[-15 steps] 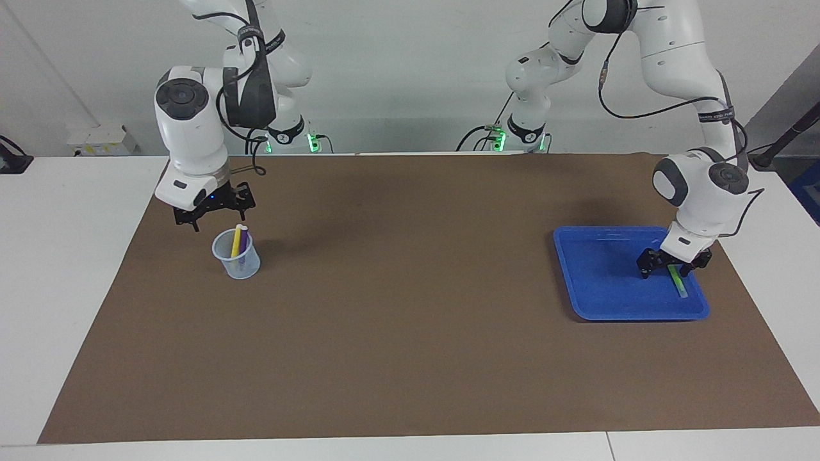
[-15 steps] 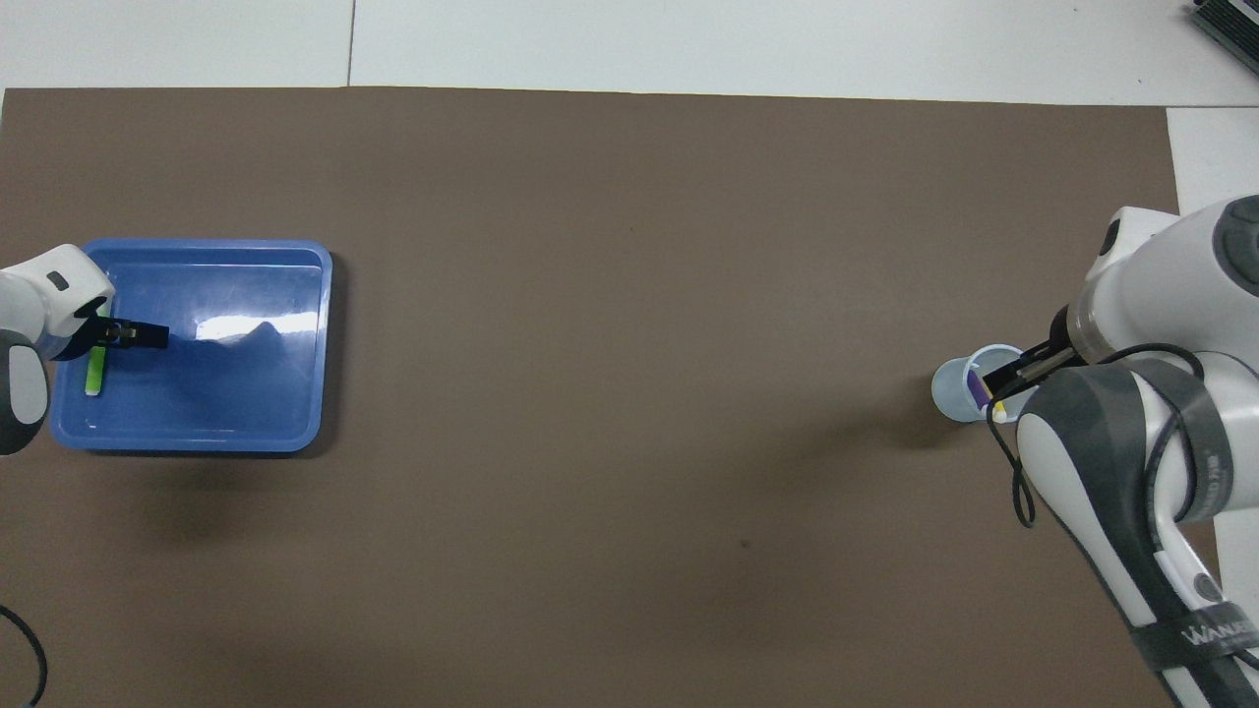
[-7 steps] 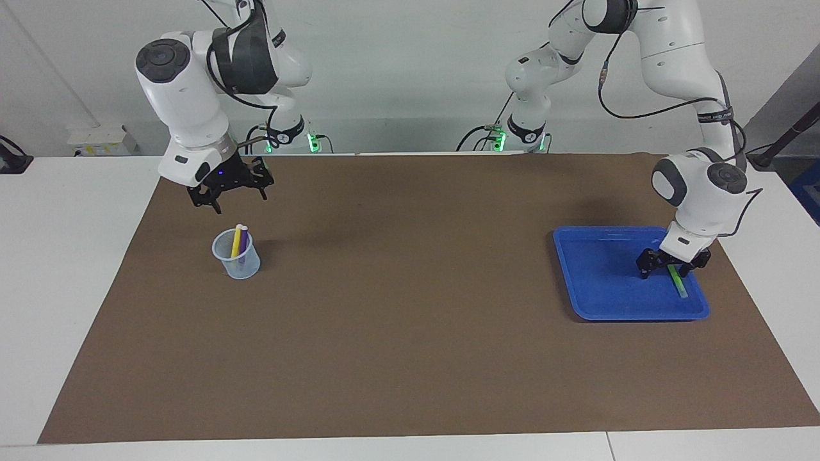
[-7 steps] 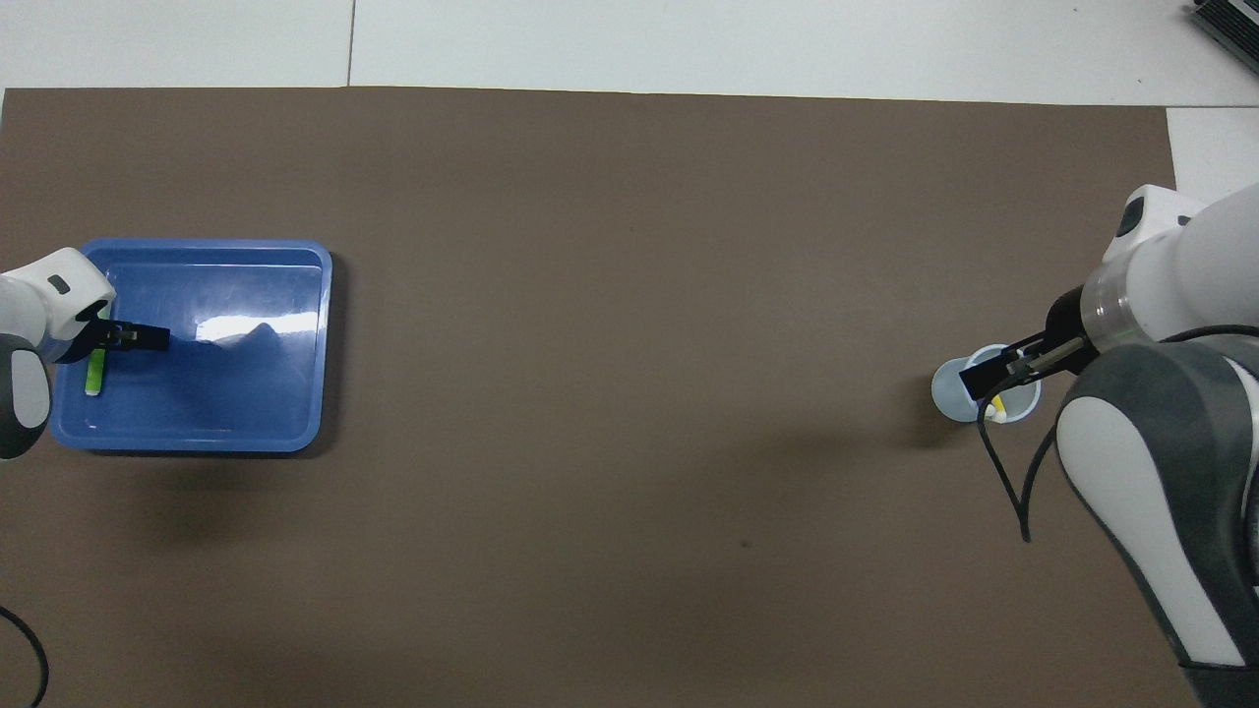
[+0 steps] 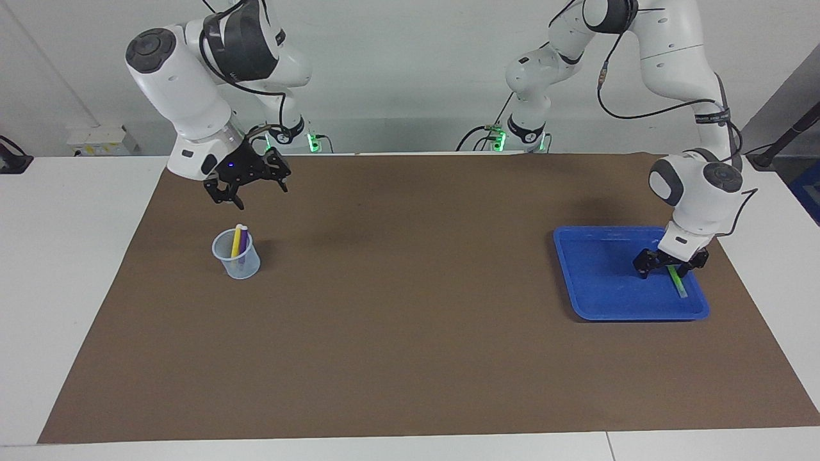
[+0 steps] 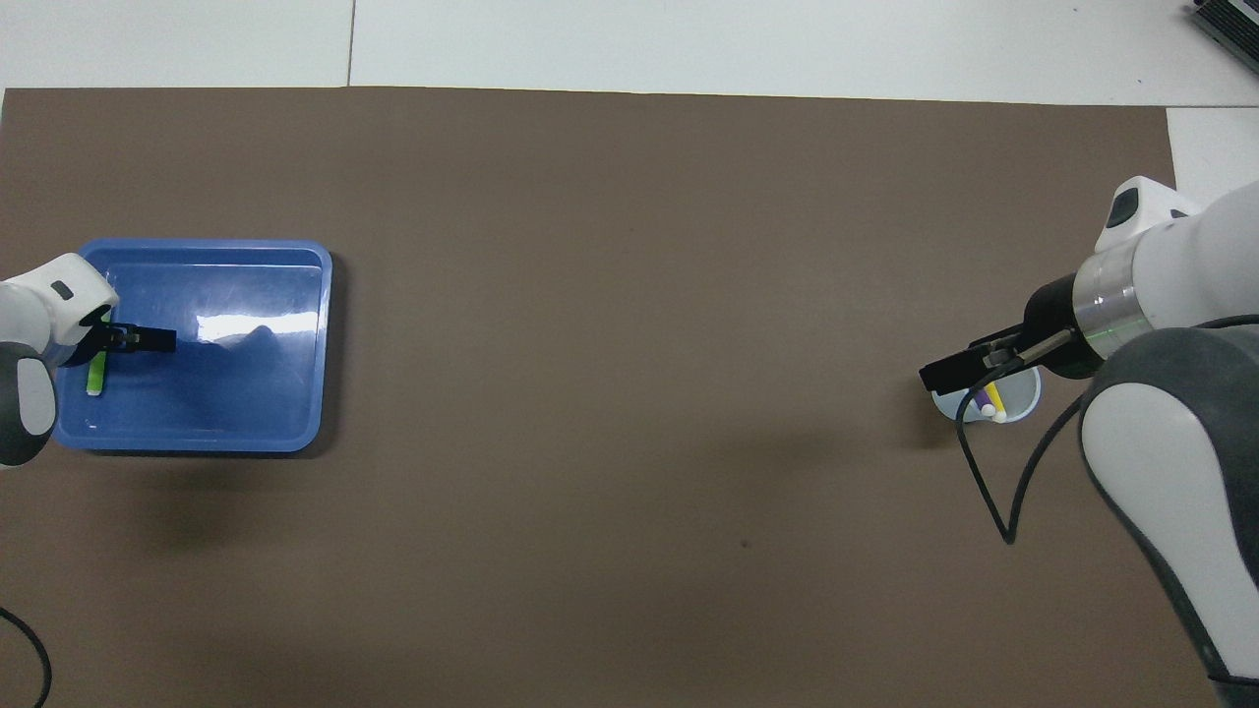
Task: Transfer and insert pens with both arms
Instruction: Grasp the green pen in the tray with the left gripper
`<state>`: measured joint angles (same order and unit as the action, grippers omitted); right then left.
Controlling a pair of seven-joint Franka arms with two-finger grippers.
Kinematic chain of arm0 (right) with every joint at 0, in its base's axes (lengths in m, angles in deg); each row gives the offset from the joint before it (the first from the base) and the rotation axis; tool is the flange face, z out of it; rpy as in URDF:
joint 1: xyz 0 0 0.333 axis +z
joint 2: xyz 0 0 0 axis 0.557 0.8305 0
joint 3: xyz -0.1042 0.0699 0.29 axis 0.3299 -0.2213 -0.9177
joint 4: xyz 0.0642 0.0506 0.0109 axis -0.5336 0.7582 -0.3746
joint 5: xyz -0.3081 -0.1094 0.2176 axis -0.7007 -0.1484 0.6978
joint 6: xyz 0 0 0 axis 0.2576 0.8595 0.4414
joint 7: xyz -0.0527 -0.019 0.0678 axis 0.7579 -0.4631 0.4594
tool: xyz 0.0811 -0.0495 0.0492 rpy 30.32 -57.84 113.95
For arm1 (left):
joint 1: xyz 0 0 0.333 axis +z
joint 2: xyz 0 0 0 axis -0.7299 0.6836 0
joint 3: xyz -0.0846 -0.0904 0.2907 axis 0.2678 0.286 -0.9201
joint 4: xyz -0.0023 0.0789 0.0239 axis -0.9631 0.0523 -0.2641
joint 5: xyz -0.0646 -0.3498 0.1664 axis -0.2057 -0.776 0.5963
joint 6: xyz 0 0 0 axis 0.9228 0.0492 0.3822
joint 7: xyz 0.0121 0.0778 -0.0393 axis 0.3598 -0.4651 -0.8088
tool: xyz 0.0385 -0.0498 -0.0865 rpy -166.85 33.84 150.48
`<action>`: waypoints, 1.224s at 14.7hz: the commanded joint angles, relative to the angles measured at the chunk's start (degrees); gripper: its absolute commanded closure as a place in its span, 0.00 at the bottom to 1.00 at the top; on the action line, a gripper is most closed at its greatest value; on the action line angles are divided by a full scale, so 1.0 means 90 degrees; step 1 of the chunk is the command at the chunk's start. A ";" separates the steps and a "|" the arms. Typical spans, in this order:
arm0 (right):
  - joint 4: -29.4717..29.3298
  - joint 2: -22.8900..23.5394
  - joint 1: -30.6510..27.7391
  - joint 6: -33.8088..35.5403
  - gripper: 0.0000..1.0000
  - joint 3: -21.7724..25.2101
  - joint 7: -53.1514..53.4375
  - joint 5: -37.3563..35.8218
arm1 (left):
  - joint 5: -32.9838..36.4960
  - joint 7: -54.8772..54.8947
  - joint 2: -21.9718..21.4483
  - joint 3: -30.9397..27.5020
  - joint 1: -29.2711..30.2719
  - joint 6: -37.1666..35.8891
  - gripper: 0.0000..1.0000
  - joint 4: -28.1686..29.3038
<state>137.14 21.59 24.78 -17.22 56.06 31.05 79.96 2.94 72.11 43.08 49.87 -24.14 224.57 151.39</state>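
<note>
The bright green pen (image 5: 677, 282) lies in the blue tray (image 5: 596, 275) at the left arm's end of the table; it also shows in the overhead view (image 6: 95, 373). My left gripper (image 5: 664, 269) is open and low in the tray, its fingers astride the pen's middle; it shows overhead too (image 6: 126, 340). The yellow pen (image 5: 236, 240) and the purple pen (image 5: 244, 250) stand in a clear cup (image 5: 237, 262). My right gripper (image 5: 252, 191) is open and empty, up in the air over the mat beside the cup.
A brown mat (image 5: 410, 320) covers the table. The cup (image 6: 987, 401) stands at the right arm's end and the tray (image 6: 246, 403) at the left arm's end. White table surface borders the mat.
My right gripper has risen from just over the cup and swung a little toward the left arm's end, empty. My left gripper has stayed over the green pen.
</note>
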 commanded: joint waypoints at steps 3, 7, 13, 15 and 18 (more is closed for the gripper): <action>-0.0155 -0.0033 -0.0037 0.0197 0.00 -0.0047 0.0001 0.0457 | 0.0083 -0.0069 0.0062 0.0018 0.0131 0.0192 0.08 0.0159; -0.0233 -0.0043 0.0002 0.0188 0.00 -0.0057 0.0001 0.0741 | 0.0054 -0.0078 0.0062 0.0018 0.0111 0.0095 0.10 0.0062; -0.0302 -0.0043 0.0109 0.0227 0.00 -0.0067 0.0011 0.0800 | 0.0015 -0.0078 0.0081 0.0018 0.0092 -0.0188 0.23 -0.0153; -0.0302 -0.0043 0.0109 0.0207 0.00 -0.0067 0.0011 0.0790 | -0.0131 -0.0078 0.0081 0.0018 0.0091 -0.0218 0.31 -0.0163; -0.0302 -0.0043 0.0109 0.0226 0.00 -0.0067 0.0020 0.0790 | -0.0209 -0.0127 0.0081 0.0018 0.0053 -0.0393 0.45 -0.0260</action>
<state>134.89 21.58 26.27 -16.83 55.75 31.06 85.44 2.11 71.58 43.08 49.75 -23.96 223.43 150.63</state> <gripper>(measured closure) 0.000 0.374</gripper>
